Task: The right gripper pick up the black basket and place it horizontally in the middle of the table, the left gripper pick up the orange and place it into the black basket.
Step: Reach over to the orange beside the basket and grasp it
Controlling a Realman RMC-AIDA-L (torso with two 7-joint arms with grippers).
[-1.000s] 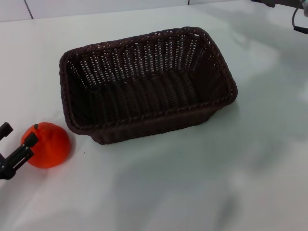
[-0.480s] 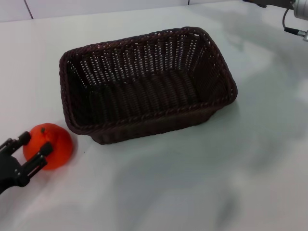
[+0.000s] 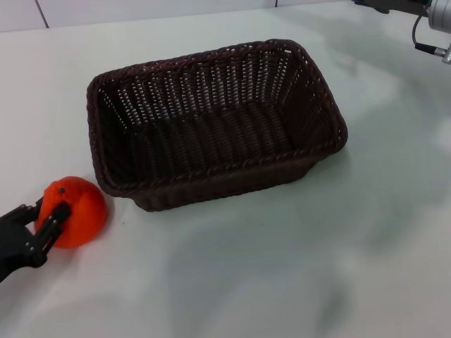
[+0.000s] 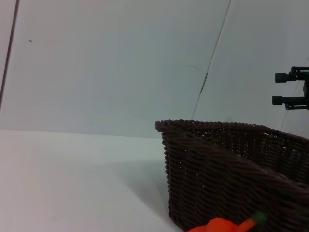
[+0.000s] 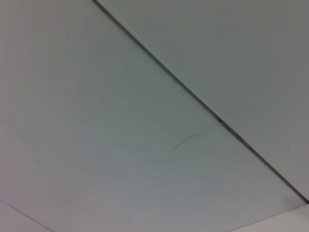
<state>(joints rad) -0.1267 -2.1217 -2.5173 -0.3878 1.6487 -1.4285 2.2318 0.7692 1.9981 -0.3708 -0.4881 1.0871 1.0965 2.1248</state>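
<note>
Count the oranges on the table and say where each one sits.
1. The orange sits on the table outside the black basket's near-left corner, with the left tool around it. None shows inside the basket.

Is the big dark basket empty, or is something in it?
Empty. The head view shows only the bare woven floor inside the black basket. The orange sits outside on the table, at the left gripper.

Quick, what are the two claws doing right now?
Left gripper: its ridged fingers straddle the small round orange on the white table; grip not confirmed.
Right gripper: far right corner, fingers open.
</note>
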